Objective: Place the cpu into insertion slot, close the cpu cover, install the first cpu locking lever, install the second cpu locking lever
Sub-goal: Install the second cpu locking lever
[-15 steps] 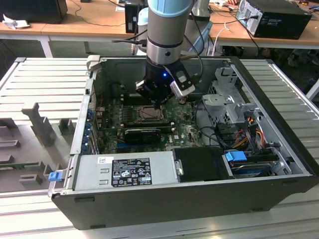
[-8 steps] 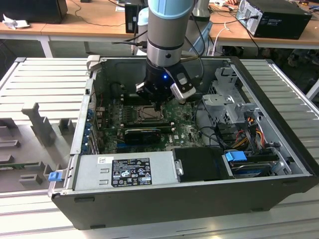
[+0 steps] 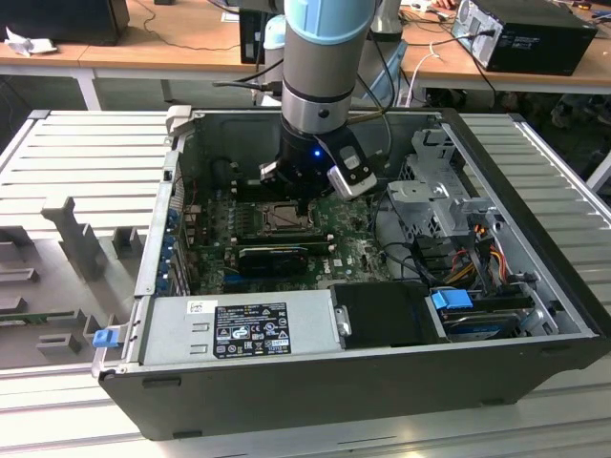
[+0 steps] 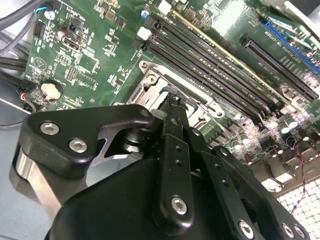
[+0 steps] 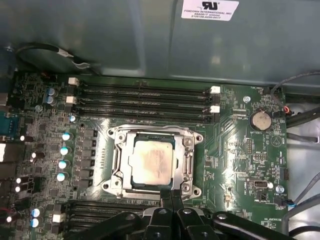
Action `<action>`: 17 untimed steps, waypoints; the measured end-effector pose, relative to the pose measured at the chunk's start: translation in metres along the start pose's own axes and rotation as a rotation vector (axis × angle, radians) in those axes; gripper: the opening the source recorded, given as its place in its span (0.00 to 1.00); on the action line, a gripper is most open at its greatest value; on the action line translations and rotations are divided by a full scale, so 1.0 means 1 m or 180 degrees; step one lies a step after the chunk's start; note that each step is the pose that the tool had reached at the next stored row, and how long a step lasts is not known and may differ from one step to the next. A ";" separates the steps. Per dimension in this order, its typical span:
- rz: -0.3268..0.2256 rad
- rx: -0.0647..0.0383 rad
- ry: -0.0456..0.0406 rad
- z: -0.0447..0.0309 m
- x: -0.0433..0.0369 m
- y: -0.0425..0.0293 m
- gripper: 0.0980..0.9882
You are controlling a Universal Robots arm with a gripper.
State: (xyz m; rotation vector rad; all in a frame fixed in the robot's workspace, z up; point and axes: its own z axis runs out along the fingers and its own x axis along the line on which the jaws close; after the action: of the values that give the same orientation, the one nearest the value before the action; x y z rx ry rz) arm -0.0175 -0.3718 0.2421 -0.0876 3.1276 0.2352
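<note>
The cpu (image 5: 150, 165) sits in its socket, cover (image 5: 187, 162) down; the tool (image 5: 171, 196), fingers pinched together and empty, should press the lever squarely.

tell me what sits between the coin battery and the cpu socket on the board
In the first wrist view, bare green board with small components separates the coin battery from the cpu cover framing the cpu.
</note>
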 end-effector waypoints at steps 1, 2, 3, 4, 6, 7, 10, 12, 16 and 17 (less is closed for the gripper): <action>0.0001 -0.0002 -0.0001 -0.0001 0.0006 -0.0007 0.01; 0.0000 -0.0021 0.0001 0.0003 0.0021 -0.0011 0.01; 0.0001 -0.0026 0.0006 0.0005 0.0026 -0.0034 0.01; 0.0002 -0.0026 0.0007 0.0009 0.0031 -0.0054 0.01; 0.0003 -0.0026 0.0012 0.0034 0.0047 -0.0065 0.01; 0.0002 -0.0026 0.0013 0.0043 0.0059 -0.0072 0.01; 0.0003 -0.0029 0.0013 0.0067 0.0132 -0.0094 0.01; 0.0002 -0.0030 0.0013 0.0075 0.0202 -0.0099 0.01; 0.0003 -0.0030 0.0013 0.0101 0.0367 -0.0105 0.01; 0.0003 -0.0031 0.0013 0.0113 0.0381 -0.0111 0.01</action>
State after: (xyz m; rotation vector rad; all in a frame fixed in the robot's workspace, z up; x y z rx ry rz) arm -0.0549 -0.3832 0.2290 -0.0867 3.1308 0.2509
